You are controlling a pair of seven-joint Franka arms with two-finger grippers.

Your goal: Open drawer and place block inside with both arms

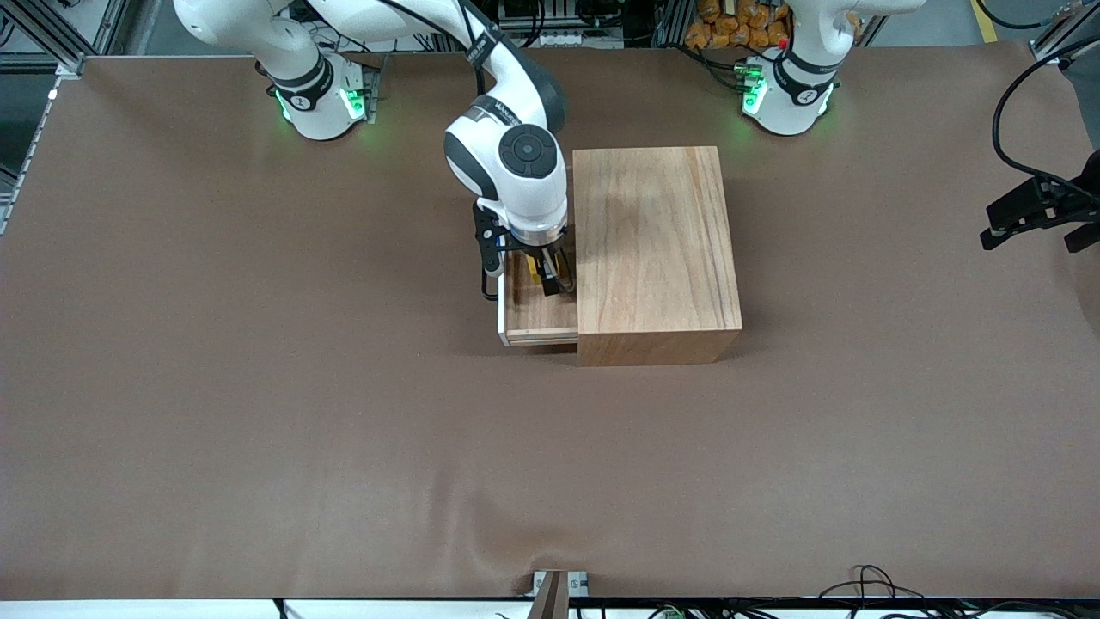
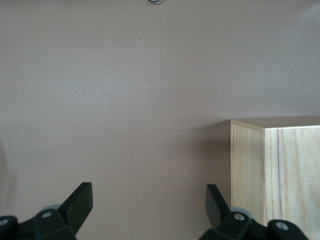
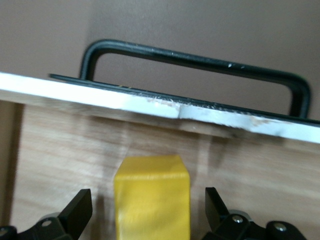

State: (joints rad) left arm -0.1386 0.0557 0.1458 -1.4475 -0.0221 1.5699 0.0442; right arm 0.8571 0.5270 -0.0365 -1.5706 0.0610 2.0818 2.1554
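The drawer (image 1: 540, 325) stands pulled out of the wooden box (image 1: 653, 249) toward the right arm's end of the table. My right gripper (image 1: 550, 279) reaches down into it. In the right wrist view the yellow block (image 3: 152, 200) lies on the drawer's wooden floor (image 3: 65, 150) between the fingers of the right gripper (image 3: 148, 200), which is open with a gap on each side. The white front edge (image 3: 150, 102) and black handle (image 3: 200, 60) show past the block. A sliver of the block (image 1: 534, 268) shows from the front. My left gripper (image 1: 1040, 211) waits open at the left arm's end.
The left wrist view shows the left gripper (image 2: 148, 195) over bare brown table cover with a corner of the wooden box (image 2: 280, 165) beside it. Black cables (image 1: 1018, 112) hang near the left gripper. Both arm bases (image 1: 322, 99) stand along the table's edge farthest from the front camera.
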